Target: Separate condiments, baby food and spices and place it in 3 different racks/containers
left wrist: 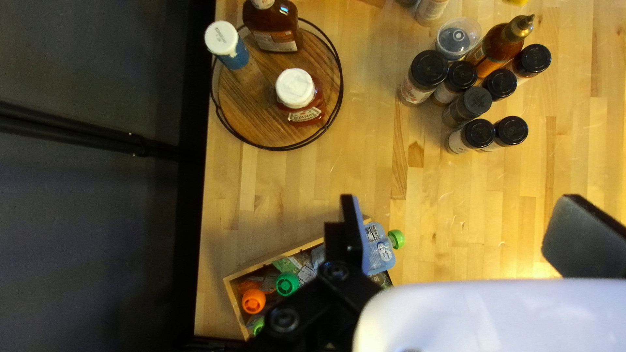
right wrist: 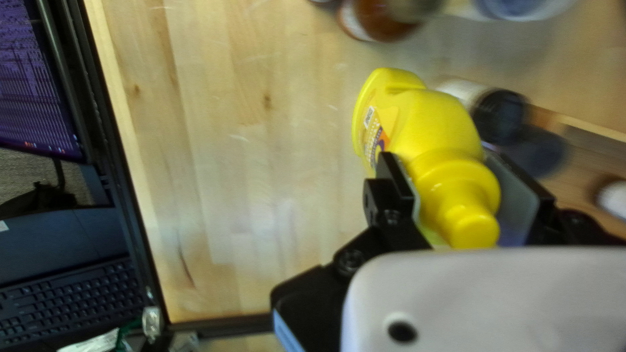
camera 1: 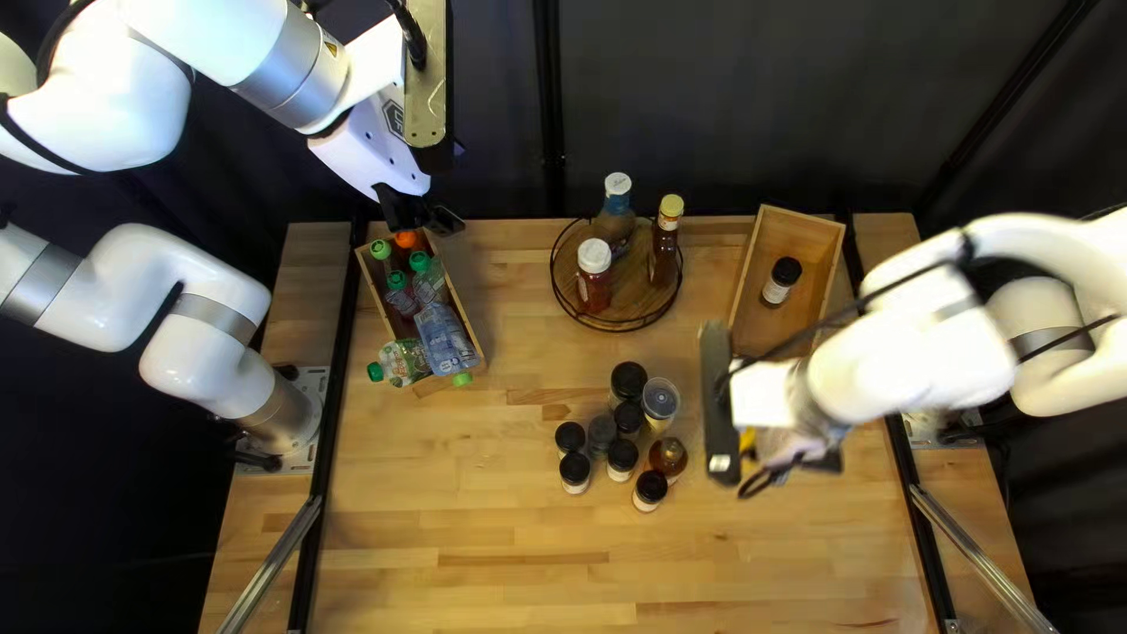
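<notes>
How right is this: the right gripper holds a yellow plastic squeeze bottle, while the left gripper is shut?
One part is wrong: the left gripper is open, not shut; the left wrist view shows its two black fingers standing wide apart. The right gripper does hold the yellow plastic squeeze bottle.

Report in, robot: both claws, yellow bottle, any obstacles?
Left gripper open. Right gripper shut on yellow bottle. Black-lidded jar close by, possibly in the way.
</notes>
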Action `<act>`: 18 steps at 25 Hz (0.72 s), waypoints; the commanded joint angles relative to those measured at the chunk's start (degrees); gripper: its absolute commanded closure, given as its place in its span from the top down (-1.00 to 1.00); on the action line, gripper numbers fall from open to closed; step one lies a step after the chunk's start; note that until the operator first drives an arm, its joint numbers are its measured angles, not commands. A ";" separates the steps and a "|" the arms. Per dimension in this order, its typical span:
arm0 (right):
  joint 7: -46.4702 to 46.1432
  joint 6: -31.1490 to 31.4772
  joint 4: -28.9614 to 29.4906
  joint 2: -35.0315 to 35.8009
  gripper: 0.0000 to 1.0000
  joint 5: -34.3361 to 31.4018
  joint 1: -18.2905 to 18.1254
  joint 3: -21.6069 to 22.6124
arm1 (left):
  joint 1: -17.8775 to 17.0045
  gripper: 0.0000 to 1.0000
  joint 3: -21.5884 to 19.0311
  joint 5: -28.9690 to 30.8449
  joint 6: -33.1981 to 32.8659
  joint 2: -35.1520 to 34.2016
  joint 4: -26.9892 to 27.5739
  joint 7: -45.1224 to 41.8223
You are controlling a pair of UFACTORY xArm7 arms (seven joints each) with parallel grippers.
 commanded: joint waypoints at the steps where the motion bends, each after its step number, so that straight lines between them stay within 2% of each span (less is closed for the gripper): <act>1: -5.63 -1.76 1.09 1.13 -1.00 -2.49 -3.33 -5.59 | 0.00 1.00 0.00 0.00 0.00 0.00 0.00 0.00; 4: -7.85 -6.50 1.75 5.46 -1.00 -4.63 -6.07 -8.77 | 0.00 1.00 0.00 0.00 0.00 0.00 0.00 0.00; 9: -7.62 -13.34 4.28 14.11 -1.00 -7.09 -8.90 -11.13 | 0.00 1.00 0.00 0.00 0.00 0.00 0.00 0.00; 15: -6.58 -17.71 8.38 23.23 -0.98 -8.10 -10.30 -12.35 | 0.00 1.00 0.00 0.00 0.00 0.00 0.00 0.00; 18: -5.77 -18.10 9.55 25.32 -0.99 -8.55 -10.58 -12.53 | 0.00 1.00 0.00 0.00 0.00 0.00 0.00 0.00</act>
